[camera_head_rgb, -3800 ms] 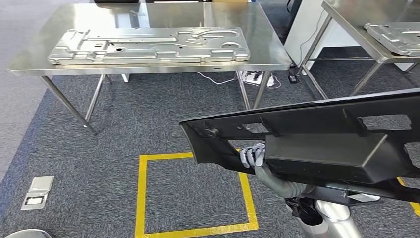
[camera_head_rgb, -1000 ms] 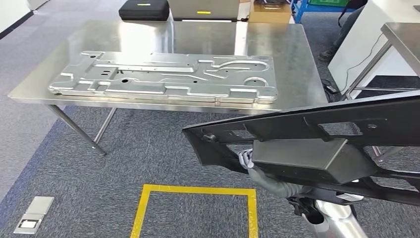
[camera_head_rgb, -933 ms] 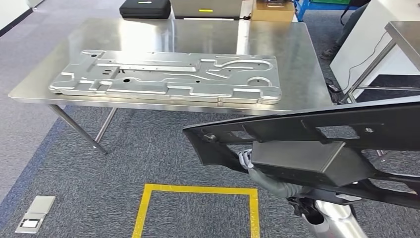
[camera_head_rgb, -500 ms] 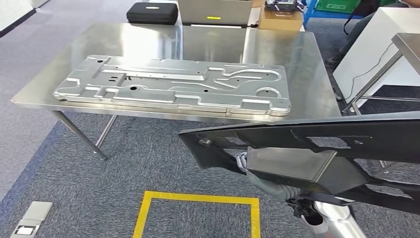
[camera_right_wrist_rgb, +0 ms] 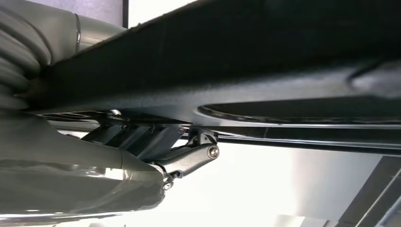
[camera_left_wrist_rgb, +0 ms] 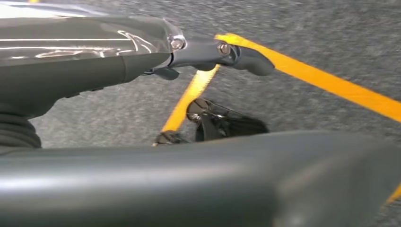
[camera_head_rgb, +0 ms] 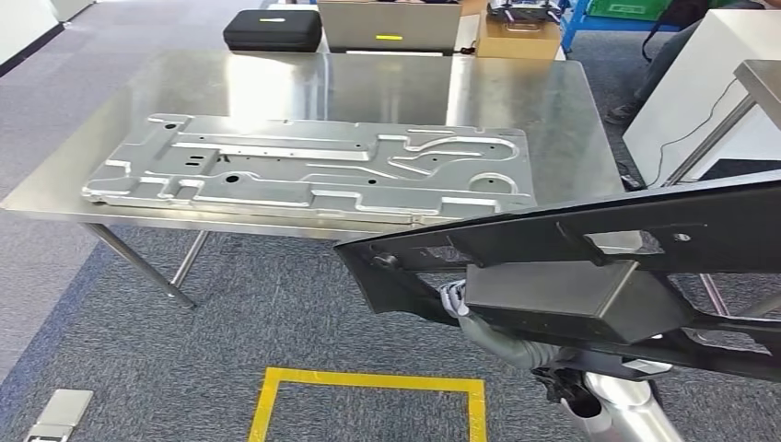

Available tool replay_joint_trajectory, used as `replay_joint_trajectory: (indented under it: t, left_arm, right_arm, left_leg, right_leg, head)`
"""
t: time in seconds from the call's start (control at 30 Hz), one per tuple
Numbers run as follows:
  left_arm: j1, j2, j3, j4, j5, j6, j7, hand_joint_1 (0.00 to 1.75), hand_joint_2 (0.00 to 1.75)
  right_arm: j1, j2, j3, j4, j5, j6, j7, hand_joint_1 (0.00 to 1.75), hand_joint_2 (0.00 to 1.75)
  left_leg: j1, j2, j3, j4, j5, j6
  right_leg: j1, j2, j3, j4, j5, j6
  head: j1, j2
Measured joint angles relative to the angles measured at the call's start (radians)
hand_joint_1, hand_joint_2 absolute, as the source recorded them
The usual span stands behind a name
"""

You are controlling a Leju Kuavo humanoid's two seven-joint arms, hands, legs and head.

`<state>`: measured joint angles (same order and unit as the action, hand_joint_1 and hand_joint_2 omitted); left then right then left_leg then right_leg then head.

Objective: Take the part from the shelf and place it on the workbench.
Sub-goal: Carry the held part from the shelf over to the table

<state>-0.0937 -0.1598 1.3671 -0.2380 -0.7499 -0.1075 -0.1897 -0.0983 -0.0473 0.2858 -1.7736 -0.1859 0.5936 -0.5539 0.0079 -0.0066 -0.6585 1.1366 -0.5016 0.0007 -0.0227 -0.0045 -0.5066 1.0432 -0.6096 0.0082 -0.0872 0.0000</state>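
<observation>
On the far left of the floor, a small grey metal floor plate (camera_head_rgb: 57, 411) is set into the grey carpet (camera_head_rgb: 258, 304). A yellow tape rectangle (camera_head_rgb: 368, 379) lies on the carpet just near of the stainless steel workbench (camera_head_rgb: 553, 138). A large pressed silver sheet-metal panel (camera_head_rgb: 304, 170) lies flat on the workbench towards its near edge. Along the far edge stand a black zipped case (camera_head_rgb: 273, 29), a grey box with a yellow label (camera_head_rgb: 387, 26) and a brown cardboard box (camera_head_rgb: 518, 37).

Right of centre and near, the long black plastic part (camera_head_rgb: 571, 262) with cut-outs and a box-shaped pocket is held above the floor, its left tip over the workbench's near edge. The right hand (camera_head_rgb: 453, 301) reaches under the part's left end; its fingers (camera_left_wrist_rgb: 241, 53) lie beside the dark surface, but whether they clamp it I cannot tell. The right hand (camera_right_wrist_rgb: 156, 161) presses up against the part's underside, fingers (camera_right_wrist_rgb: 194, 156) curled against it.
</observation>
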Motion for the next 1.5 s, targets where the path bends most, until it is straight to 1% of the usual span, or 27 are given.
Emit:
replay_joint_trajectory:
  t: [0.03, 0.1, 0.2, 0.23, 0.3, 0.33, 0.37, 0.4, 0.47, 0.5, 0.53, 0.6, 0.7, 0.77, 0.83, 0.87, 0.9, 1.0, 1.03, 1.17, 1.23, 1.27, 1.33, 1.37, 1.4, 1.43, 1.5]
  left_arm:
    - [0.0, 0.0, 0.0, 0.0, -0.001, 0.0, 0.0, 0.0, 1.75]
    - [-0.001, 0.0, -0.001, 0.0, -0.001, 0.0, 0.0, 0.0, 1.75]
    - [-0.002, 0.0, -0.005, 0.0, -0.001, -0.002, 0.0, 0.0, 1.75]
    - [-0.002, 0.0, -0.007, 0.0, -0.001, -0.002, -0.001, 0.0, 1.75]
    - [-0.003, 0.0, -0.009, 0.0, -0.001, -0.002, -0.001, 0.0, 1.75]
    - [-0.003, 0.0, -0.01, 0.0, -0.001, -0.002, 0.0, 0.0, 1.75]
    - [-0.002, 0.0, -0.011, 0.0, -0.001, -0.001, 0.0, 0.0, 1.75]
    - [-0.001, 0.0, -0.012, 0.0, -0.001, -0.001, 0.001, 0.0, 1.75]
    - [0.001, -0.001, -0.014, 0.0, -0.001, 0.001, 0.001, 0.0, 1.75]
    - [0.0, -0.001, -0.014, 0.0, -0.001, 0.002, 0.001, 0.0, 1.75]
    - [-0.002, -0.001, -0.014, 0.0, -0.001, 0.002, 0.002, 0.0, 1.75]
    - [-0.005, -0.003, -0.015, 0.0, -0.001, 0.003, 0.003, 0.0, 1.75]
    - [-0.008, -0.004, -0.015, 0.0, -0.001, 0.003, 0.003, 0.0, 1.75]
    - [-0.009, -0.004, -0.016, 0.0, -0.001, 0.003, 0.002, 0.0, 1.75]
    - [-0.006, -0.004, -0.016, 0.0, -0.001, 0.003, 0.002, 0.0, 1.75]
    - [-0.004, -0.003, -0.016, 0.0, -0.001, 0.003, 0.002, 0.0, 1.75]
    - [-0.002, -0.002, -0.016, 0.0, -0.001, 0.003, 0.002, 0.0, 1.75]
    - [0.001, -0.002, -0.016, 0.0, -0.001, 0.004, 0.002, 0.0, 1.75]
    - [0.001, -0.001, -0.016, 0.0, -0.001, 0.004, 0.002, 0.0, 1.75]
    - [0.0, 0.0, -0.016, 0.0, -0.001, 0.007, 0.002, 0.0, 1.75]
    - [0.001, 0.001, -0.016, 0.0, -0.001, 0.006, 0.0, 0.0, 1.75]
    - [0.001, 0.001, -0.016, 0.0, -0.001, 0.006, 0.0, 0.0, 1.75]
    - [-0.001, 0.001, -0.016, 0.0, -0.002, 0.006, -0.001, 0.0, 1.75]
    - [-0.001, 0.001, -0.016, 0.0, -0.002, 0.006, -0.001, 0.0, 1.75]
    - [0.001, 0.001, -0.016, 0.0, -0.002, 0.006, -0.001, 0.0, 1.75]
    - [0.002, 0.001, -0.016, 0.0, -0.002, 0.006, -0.001, 0.0, 1.75]
    - [0.002, 0.001, -0.016, 0.0, -0.002, 0.007, -0.001, 0.0, 1.75]
  right_arm:
    - [-0.001, 0.0, 0.0, 0.001, 0.0, 0.0, 0.0, 1.75, 1.75]
    - [-0.002, 0.0, 0.0, 0.002, -0.001, 0.0, 0.001, 1.75, 1.75]
    - [-0.006, -0.002, 0.002, 0.001, -0.001, 0.0, 0.001, 1.75, 1.75]
    - [-0.008, -0.003, 0.002, 0.001, -0.001, 0.0, 0.001, 1.75, 1.75]
    - [-0.007, -0.006, 0.003, 0.002, -0.001, -0.001, 0.001, 1.75, 1.75]
    - [-0.004, -0.008, 0.003, 0.003, -0.001, -0.002, 0.001, 1.75, 1.75]
    - [-0.001, -0.008, 0.004, 0.004, -0.001, -0.003, 0.001, 1.75, 1.75]
    - [0.0, -0.009, 0.004, 0.005, -0.001, -0.004, 0.001, 1.75, 1.75]
    - [0.001, -0.009, 0.004, 0.006, -0.001, -0.005, 0.001, 1.75, 1.75]
    - [0.001, -0.009, 0.004, 0.006, -0.001, -0.006, 0.001, 1.75, 1.75]
    - [0.001, -0.009, 0.004, 0.006, -0.001, -0.007, 0.001, 1.75, 1.75]
    - [0.001, -0.009, 0.005, 0.005, -0.001, -0.007, 0.002, 1.75, 1.75]
    - [0.0, -0.008, 0.005, 0.003, -0.001, -0.008, 0.002, 1.75, 1.75]
    - [-0.002, -0.008, 0.005, 0.003, -0.001, -0.008, 0.002, 1.75, 1.75]
    - [0.0, -0.007, 0.005, 0.003, -0.001, -0.008, 0.002, 1.75, 1.75]
    - [0.001, -0.007, 0.005, 0.003, -0.001, -0.008, 0.002, 1.75, 1.75]
    - [0.003, -0.007, 0.005, 0.003, -0.001, -0.008, 0.002, 1.75, 1.75]
    - [0.002, -0.005, 0.005, 0.003, -0.002, -0.008, 0.001, 1.75, 1.75]
    - [0.001, -0.004, 0.005, 0.004, -0.002, -0.008, 0.001, 1.75, 1.75]
    - [-0.005, -0.002, 0.006, 0.004, -0.005, -0.008, 0.001, 1.75, 1.75]
    - [-0.009, -0.001, 0.007, 0.003, -0.006, -0.008, 0.001, 1.75, 1.75]
    - [-0.009, -0.001, 0.008, 0.003, -0.007, -0.008, 0.0, 1.75, 1.75]
    - [-0.007, -0.001, 0.009, 0.005, -0.009, -0.008, 0.0, 1.75, 1.75]
    - [-0.005, -0.001, 0.009, 0.007, -0.01, -0.007, 0.0, 1.75, 1.75]
    - [-0.003, -0.001, 0.01, 0.008, -0.011, -0.007, 0.0, 1.75, 1.75]
    - [-0.002, -0.001, 0.01, 0.008, -0.013, -0.007, 0.0, 1.75, 1.75]
    - [-0.002, -0.001, 0.01, 0.009, -0.015, -0.006, -0.001, 1.75, 1.75]
  left_leg:
    - [-0.004, 0.0, 0.009, -0.027, 0.007, 0.006]
    - [-0.01, 0.001, 0.015, -0.046, -0.013, 0.018]
    - [-0.003, 0.0, 0.034, -0.072, -0.027, 0.029]
    - [-0.001, 0.0, 0.045, -0.079, -0.03, 0.032]
    - [-0.001, 0.0, 0.061, -0.083, -0.041, 0.039]
    - [-0.002, 0.0, 0.07, -0.083, -0.048, 0.041]
    - [-0.003, -0.001, 0.08, -0.083, -0.056, 0.041]
    - [-0.004, -0.002, 0.093, -0.083, -0.065, 0.04]
    - [-0.005, -0.002, 0.123, -0.085, -0.084, 0.038]
    - [-0.006, -0.003, 0.133, -0.085, -0.092, 0.035]
    - [-0.006, -0.003, 0.139, -0.086, -0.098, 0.031]
    - [-0.006, -0.002, 0.139, -0.089, -0.104, 0.021]
    - [-0.006, 0.0, 0.137, -0.078, -0.12, 0.007]
    - [-0.003, 0.0, 0.09, 0.011, -0.154, -0.005]
    - [0.004, 0.0, 0.006, 0.139, -0.185, -0.016]
    - [0.007, 0.0, -0.026, 0.174, -0.179, -0.02]
    - [0.009, 0.001, -0.04, 0.171, -0.151, -0.022]
    - [0.01, 0.002, -0.006, 0.023, -0.017, -0.022]
    - [0.008, 0.002, 0.007, -0.015, 0.001, -0.017]
    - [0.002, 0.003, 0.026, -0.054, -0.024, 0.01]
    - [0.007, 0.003, 0.047, -0.071, -0.029, 0.022]
    - [0.008, 0.003, 0.059, -0.077, -0.033, 0.027]
    - [0.006, 0.003, 0.073, -0.079, -0.044, 0.034]
    - [0.005, 0.003, 0.08, -0.079, -0.051, 0.035]
    - [0.003, 0.002, 0.091, -0.079, -0.059, 0.035]
    - [0.002, 0.001, 0.104, -0.079, -0.068, 0.034]
    - [0.0, 0.0, 0.128, -0.081, -0.086, 0.03]
  right_leg:
    - [0.0, 0.001, 0.003, -0.001, -0.005, 0.006]
    - [0.0, 0.001, 0.0, -0.007, -0.008, 0.019]
    - [0.0, -0.001, -0.003, 0.009, -0.024, 0.034]
    - [0.001, -0.001, -0.021, 0.046, -0.04, 0.036]
    - [0.002, 0.0, -0.097, 0.172, -0.08, 0.036]
    - [0.002, 0.0, -0.138, 0.228, -0.088, 0.035]
    - [0.003, 0.0, -0.166, 0.256, -0.076, 0.034]
    - [0.004, 0.001, -0.175, 0.243, -0.042, 0.032]
    - [0.008, 0.002, -0.151, 0.139, 0.053, 0.022]
    - [0.011, 0.003, -0.135, 0.091, 0.084, 0.017]
    - [0.014, 0.003, -0.121, 0.056, 0.093, 0.011]
    - [0.019, 0.004, -0.111, 0.033, 0.078, 0.004]
    - [0.009, 0.004, -0.091, 0.008, 0.067, -0.006]
    - [0.003, 0.0, -0.074, -0.001, 0.059, -0.013]
    - [0.0, -0.002, -0.059, -0.001, 0.045, -0.014]
    - [-0.001, -0.002, -0.049, -0.001, 0.038, -0.013]
    - [-0.002, -0.001, -0.037, -0.001, 0.029, -0.011]
    - [-0.006, 0.0, 0.004, -0.002, -0.001, 0.001]
    - [-0.005, 0.001, 0.011, -0.002, -0.008, 0.008]
    - [-0.005, 0.001, 0.018, -0.015, -0.02, 0.033]
    - [-0.005, 0.0, 0.008, 0.021, -0.041, 0.038]
    - [-0.005, 0.001, -0.018, 0.073, -0.06, 0.039]
    - [-0.004, 0.001, -0.104, 0.203, -0.094, 0.038]
    - [-0.004, 0.001, -0.142, 0.247, -0.093, 0.038]
    - [-0.003, 0.001, -0.163, 0.255, -0.069, 0.037]
    - [-0.002, 0.001, -0.167, 0.228, -0.027, 0.035]
    - [0.003, 0.002, -0.141, 0.119, 0.063, 0.024]
  head:
    - [0.0, 0.0]
    - [-0.001, 0.0]
    - [-0.001, 0.0]
    - [-0.001, 0.0]
    - [0.0, 0.0]
    - [0.0, 0.0]
    - [0.0, 0.0]
    - [-0.001, 0.0]
    - [-0.001, 0.0]
    - [-0.001, 0.0]
    - [-0.001, 0.0]
    - [0.0, 0.0]
    - [-0.001, 0.0]
    - [-0.002, 0.0]
    - [-0.003, 0.0]
    - [-0.002, 0.0]
    - [-0.002, 0.0]
    - [-0.003, 0.0]
    - [-0.003, 0.0]
    - [-0.003, 0.0]
    - [-0.002, 0.0]
    - [-0.002, 0.0]
    - [-0.001, 0.0]
    - [-0.001, 0.0]
    - [-0.001, 0.0]
    - [-0.001, 0.0]
    - [-0.001, 0.0]
